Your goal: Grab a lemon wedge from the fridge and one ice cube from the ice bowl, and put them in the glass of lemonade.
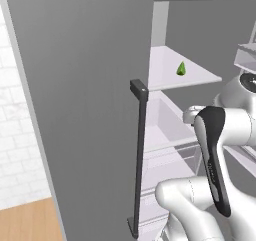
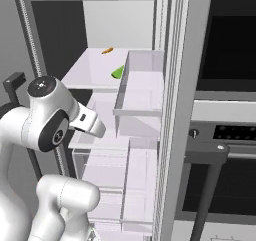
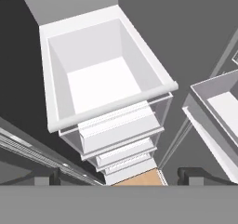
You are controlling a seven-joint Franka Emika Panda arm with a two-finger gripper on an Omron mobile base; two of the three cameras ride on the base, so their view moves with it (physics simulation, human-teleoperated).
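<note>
The fridge point(image 1: 85, 85) stands open, its grey door swung to the right with a dark bar handle point(image 1: 140, 155). The lemon wedge point(image 1: 181, 69), tiny and yellow-green, lies on the white upper shelf point(image 1: 202, 76); the right base view has the lemon wedge point(image 2: 118, 73) near that shelf's front edge. My gripper point(image 3: 120, 177) is open and holds nothing. It points down over an open white drawer point(image 3: 107, 83), lower than the wedge's shelf. The ice bowl and the glass of lemonade are out of view.
A tiny orange item point(image 2: 106, 50) lies at the back of the same shelf. A clear door bin point(image 2: 142, 87) juts out right of the wedge. The black oven point(image 2: 230, 50) with its bar handle point(image 2: 215, 157) stands to the right. Clear drawers point(image 2: 115, 175) stack below.
</note>
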